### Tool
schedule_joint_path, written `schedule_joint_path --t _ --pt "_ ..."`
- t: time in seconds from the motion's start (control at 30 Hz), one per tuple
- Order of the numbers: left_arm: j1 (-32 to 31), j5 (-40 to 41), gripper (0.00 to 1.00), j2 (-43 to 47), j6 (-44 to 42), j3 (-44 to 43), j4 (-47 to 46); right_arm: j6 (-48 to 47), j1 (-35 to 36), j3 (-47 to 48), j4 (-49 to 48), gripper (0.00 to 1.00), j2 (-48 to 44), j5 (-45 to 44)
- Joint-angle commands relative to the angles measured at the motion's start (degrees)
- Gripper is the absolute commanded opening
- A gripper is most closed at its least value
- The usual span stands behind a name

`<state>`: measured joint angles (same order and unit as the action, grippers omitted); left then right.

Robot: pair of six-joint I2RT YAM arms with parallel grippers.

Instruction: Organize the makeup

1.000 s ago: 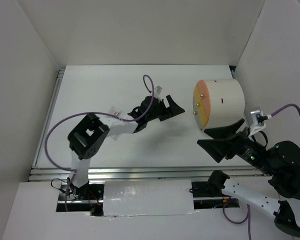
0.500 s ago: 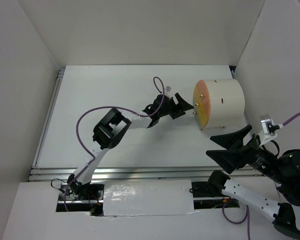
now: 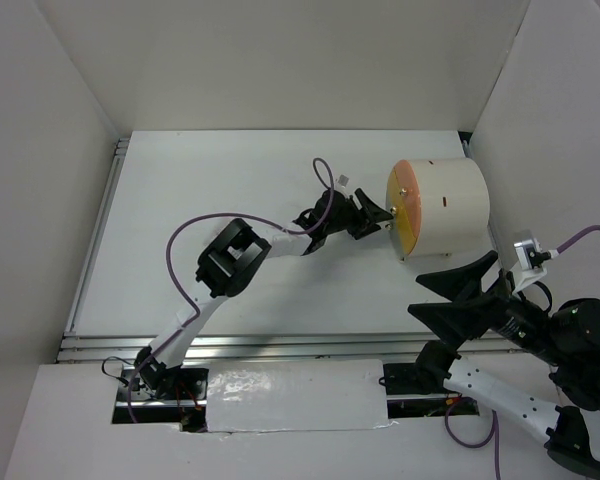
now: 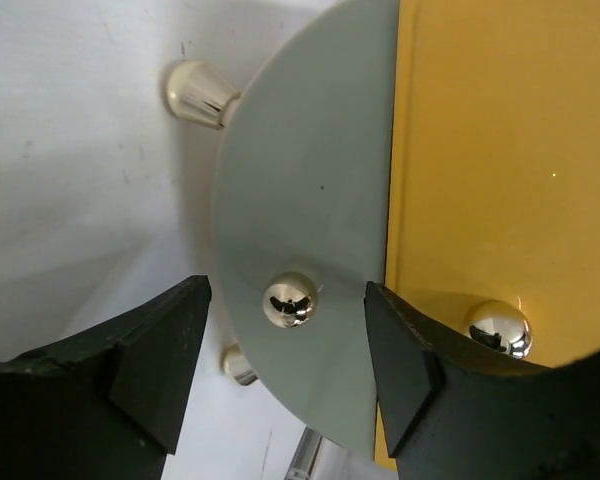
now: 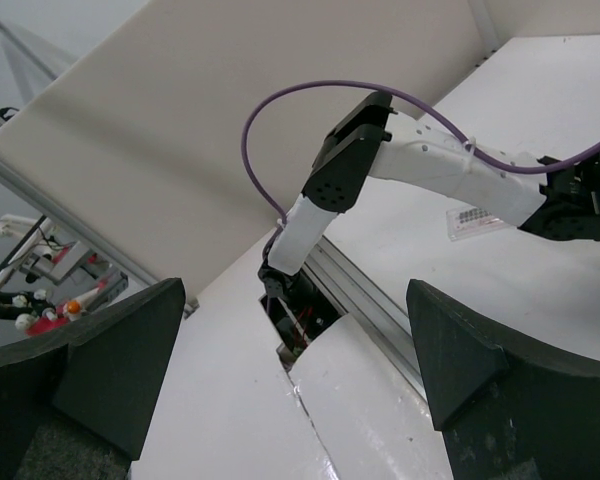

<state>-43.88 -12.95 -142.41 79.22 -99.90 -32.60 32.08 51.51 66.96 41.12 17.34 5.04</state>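
Observation:
A clear, flat packet or palette shows on the table; no other makeup is in sight. A large white cylinder [image 3: 445, 205] lies on its side at the right of the table, its orange and pale drawer fronts facing left. My left gripper [image 3: 380, 218] is open right at that face. In the left wrist view the left gripper [image 4: 290, 350] has its jaws on either side of a shiny round knob [image 4: 289, 300] on the pale drawer front [image 4: 300, 180], without touching it. My right gripper [image 3: 458, 290] is open and empty, raised below the cylinder.
The orange drawer front [image 4: 500, 150] carries a second shiny knob [image 4: 498, 328]. Small pale feet [image 4: 198, 92] stick out of the cylinder's side. White walls enclose the table on three sides. The right wrist view shows the left arm [image 5: 420, 165] stretched across the table.
My left arm has stretched to the right, bringing its open gripper up to the cylinder's face. My right gripper has barely moved.

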Motion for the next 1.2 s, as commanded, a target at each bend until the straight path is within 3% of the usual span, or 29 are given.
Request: schedule_joint_path --t 0.0,0.23,0.47,0.77,0.97,1.17 --pt "-0.9 -2.1 0.74 -2.7 2.3 -2.8 -2.6 -0.8 0.2 -0.4 -2.5 1.00 0.8 0.9" --pt "-1.2 -2.1 0.62 -3.1 4.0 -1.7 -3.6 -0.8 0.2 0.3 -1.7 1.00 0.1 0.3" --pt "-1.5 -1.7 0.59 -3.1 5.3 -0.9 -5.7 -1.1 0.2 1.1 -0.9 1.00 0.4 0.2" --pt "-1.5 -1.3 0.44 -3.5 8.0 0.5 -11.5 -1.4 0.3 1.0 -0.7 1.00 0.8 0.0" --pt "-1.5 -1.2 0.34 -2.9 7.3 0.0 -10.6 -1.6 0.2 1.2 -0.5 1.00 1.2 -0.6" --pt "-1.0 -0.6 0.30 -1.1 4.6 0.8 -8.0 -1.6 0.2 0.8 -0.7 1.00 1.5 -0.6"
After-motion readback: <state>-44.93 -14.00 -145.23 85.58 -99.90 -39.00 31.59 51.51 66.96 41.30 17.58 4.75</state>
